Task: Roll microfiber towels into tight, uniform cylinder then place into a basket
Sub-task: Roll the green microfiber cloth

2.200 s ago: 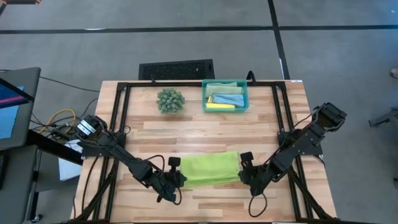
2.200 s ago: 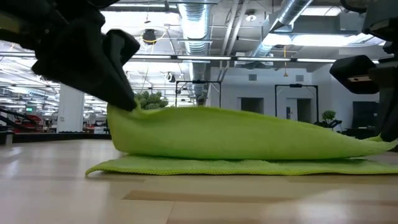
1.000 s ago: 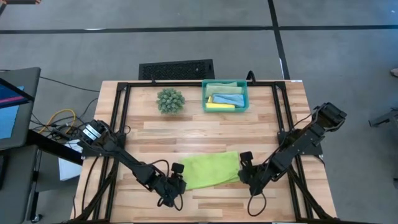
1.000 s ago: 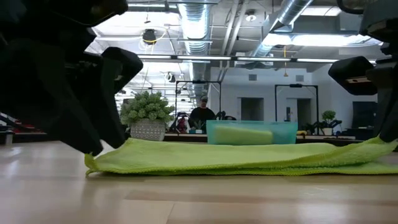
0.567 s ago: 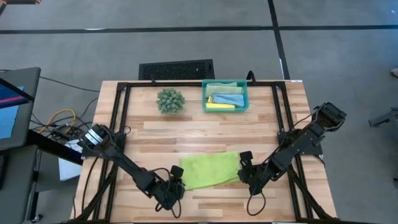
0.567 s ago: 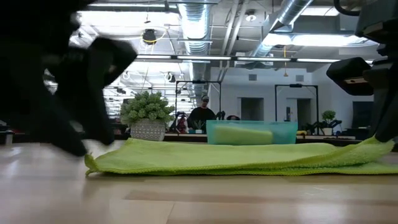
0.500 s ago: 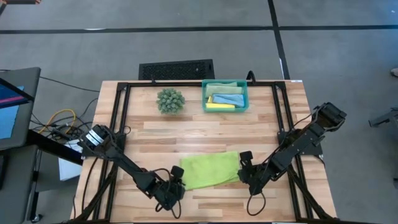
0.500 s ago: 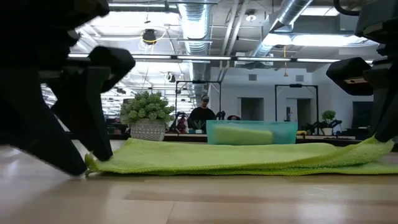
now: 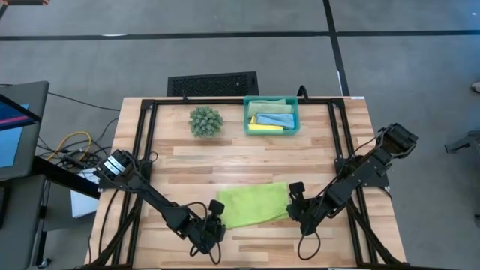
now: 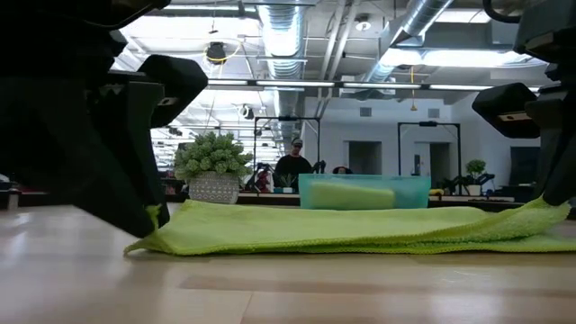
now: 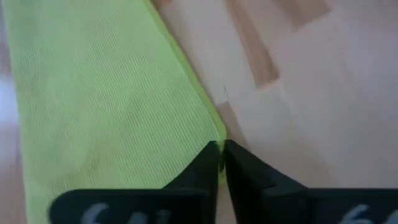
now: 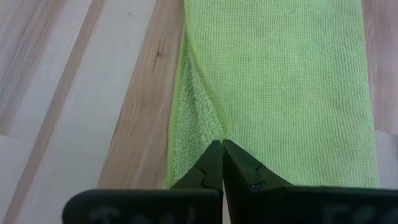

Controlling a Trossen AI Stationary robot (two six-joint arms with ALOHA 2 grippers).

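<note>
High view looks straight down; low view, level, probably tabletop height; wrist views close. All share the towel [image 9: 253, 204].

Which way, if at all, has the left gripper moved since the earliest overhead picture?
Yes. In the high view the left gripper has slid toward the table's near edge, from the lime green towel's left edge to its near corner.

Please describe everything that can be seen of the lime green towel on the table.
The lime green towel is a soft, finely ribbed microfiber cloth, folded into a flat band of layers, not yet rolled. It lies on the wooden table, near its front edge, between both arms. The left end effector is shut on its front left corner; the right end effector is shut on its right edge, where a fold opens.
</note>
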